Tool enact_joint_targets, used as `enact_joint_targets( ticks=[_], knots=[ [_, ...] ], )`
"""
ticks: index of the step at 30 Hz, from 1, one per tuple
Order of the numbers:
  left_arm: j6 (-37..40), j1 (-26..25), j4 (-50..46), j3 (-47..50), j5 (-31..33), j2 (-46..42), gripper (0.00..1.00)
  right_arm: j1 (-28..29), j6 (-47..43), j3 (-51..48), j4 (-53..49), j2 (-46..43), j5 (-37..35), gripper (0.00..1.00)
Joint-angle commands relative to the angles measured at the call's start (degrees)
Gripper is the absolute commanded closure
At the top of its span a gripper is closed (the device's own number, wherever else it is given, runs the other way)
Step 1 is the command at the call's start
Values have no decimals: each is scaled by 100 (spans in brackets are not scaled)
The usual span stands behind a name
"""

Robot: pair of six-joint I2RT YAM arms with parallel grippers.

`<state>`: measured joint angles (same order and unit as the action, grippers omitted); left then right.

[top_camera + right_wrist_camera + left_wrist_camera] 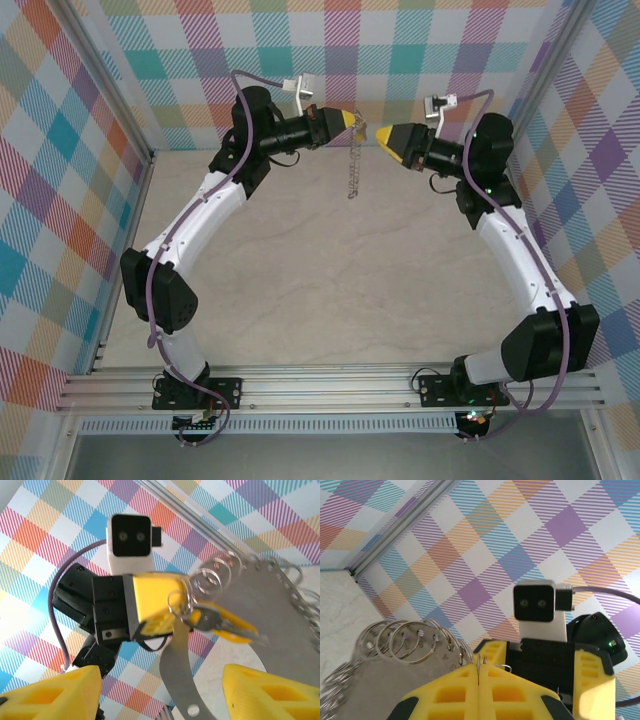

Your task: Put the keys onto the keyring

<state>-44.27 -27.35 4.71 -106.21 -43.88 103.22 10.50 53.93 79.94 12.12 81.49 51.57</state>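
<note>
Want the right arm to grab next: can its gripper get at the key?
Probably yes: the right gripper is open and faces the key, nothing between them, though the left gripper's shut fingertips crowd it.

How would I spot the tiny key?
Follow the left arm to its yellow jaws near the back wall. They pinch a big grey ring, and the key sits right beside them. It is small and solid with a grey shaft, unlike the thin wire loops.

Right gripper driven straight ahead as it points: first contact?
Likely the large grey metal keyring with looped rim, hanging from the shut left gripper, directly before the open right gripper; depth is unclear.
</note>
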Motion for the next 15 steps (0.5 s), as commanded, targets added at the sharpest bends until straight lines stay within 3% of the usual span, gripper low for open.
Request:
enact_joint_targets(
  ticks=[1,15],
  knots=[
    [-121,-85,374,-241,-204,-173,100,-4,-275,355,-26,275,21,33],
    [-191,-203,322,-467,-225,-116,100,171,-70,461,442,616,372,33]
  ],
)
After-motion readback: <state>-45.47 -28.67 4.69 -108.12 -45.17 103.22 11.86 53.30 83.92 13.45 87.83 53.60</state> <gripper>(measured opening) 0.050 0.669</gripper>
